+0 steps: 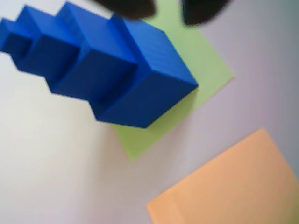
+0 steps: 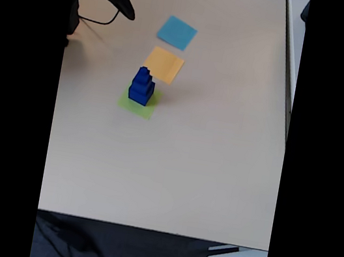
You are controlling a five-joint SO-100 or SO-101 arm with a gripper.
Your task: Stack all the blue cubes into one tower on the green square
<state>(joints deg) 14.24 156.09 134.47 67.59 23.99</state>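
Tower [image 1: 98, 70] of blue cubes on green square [image 1: 205, 65], just below dark fingertips in wrist view, gripper [image 2: 127, 9] raised well apart in fixed view, jaws' opening unclear, nothing held, orange square [image 2: 164, 65] and light blue square [image 2: 177, 32] nearer gripper.

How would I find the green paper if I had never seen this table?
Look at the pale table and find the three paper squares lying in a row. The green paper is the end one, next to the orange paper. It alone has a tower of blue cubes standing on it.
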